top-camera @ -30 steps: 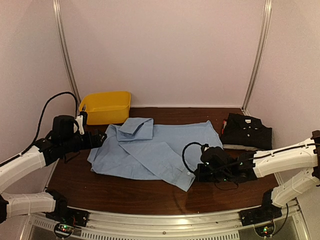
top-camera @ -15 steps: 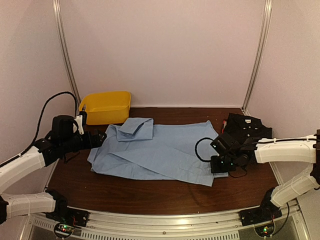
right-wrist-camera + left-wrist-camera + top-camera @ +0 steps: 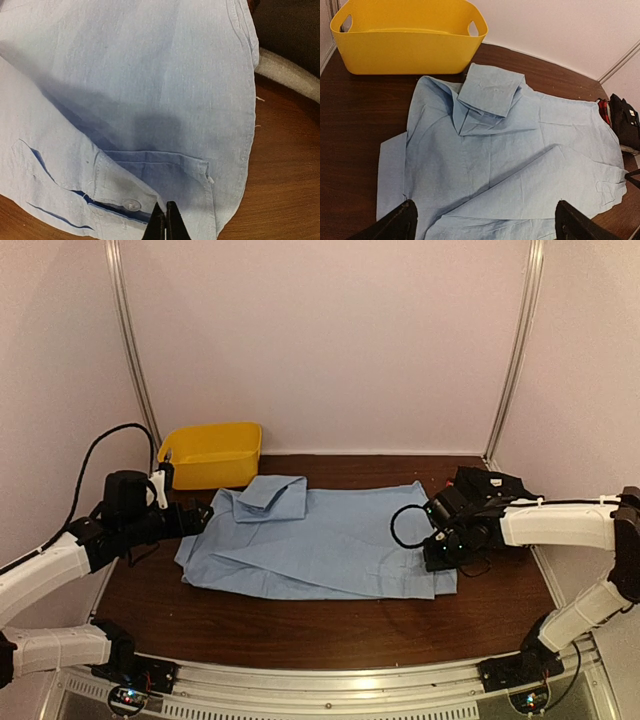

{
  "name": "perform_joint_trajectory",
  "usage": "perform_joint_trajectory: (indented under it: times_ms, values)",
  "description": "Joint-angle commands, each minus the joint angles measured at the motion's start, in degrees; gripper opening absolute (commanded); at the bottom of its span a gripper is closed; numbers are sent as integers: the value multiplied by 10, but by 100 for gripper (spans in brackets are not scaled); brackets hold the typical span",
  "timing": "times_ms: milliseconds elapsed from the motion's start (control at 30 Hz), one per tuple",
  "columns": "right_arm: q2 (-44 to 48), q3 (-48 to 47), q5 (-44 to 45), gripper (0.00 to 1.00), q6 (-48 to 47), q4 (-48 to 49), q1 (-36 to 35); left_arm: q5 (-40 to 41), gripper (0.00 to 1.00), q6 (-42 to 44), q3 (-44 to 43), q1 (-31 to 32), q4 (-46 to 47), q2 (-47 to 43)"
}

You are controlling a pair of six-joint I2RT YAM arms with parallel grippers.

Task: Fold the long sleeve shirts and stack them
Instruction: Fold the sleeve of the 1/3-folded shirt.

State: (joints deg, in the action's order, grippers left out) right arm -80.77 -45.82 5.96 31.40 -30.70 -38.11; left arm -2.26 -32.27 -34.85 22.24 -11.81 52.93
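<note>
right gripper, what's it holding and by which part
The right gripper is shut on the blue shirt, pinching the edge of its sleeve cuff.

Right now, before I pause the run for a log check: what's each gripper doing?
Left gripper: open, holding nothing.
Right gripper: closed on the light blue shirt at its sleeve cuff.

The light blue shirt [image 3: 320,540] lies flat mid-table, one sleeve folded across it. The black shirt [image 3: 626,120] sits folded by the right edge.
</note>
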Motion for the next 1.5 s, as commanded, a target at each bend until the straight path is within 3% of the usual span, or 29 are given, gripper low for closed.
perform_joint_trajectory:
  times_ms: [0,367,933,1267,1467]
  values:
    - [-30,-33,-1,0,-37,-4,15,10,98,4,7,2,13,-7]
    - [-71,-83,6,0,-68,-12,34,4,98,1,19,2,17,-3]
    - [-91,-71,8,0,-73,-6,43,-35,98,-15,55,3,59,26]
    - [-56,-74,52,24,-67,-43,42,-51,98,-20,75,8,91,42]
    - [6,-66,22,40,-68,-17,22,-69,98,-20,74,24,129,77]
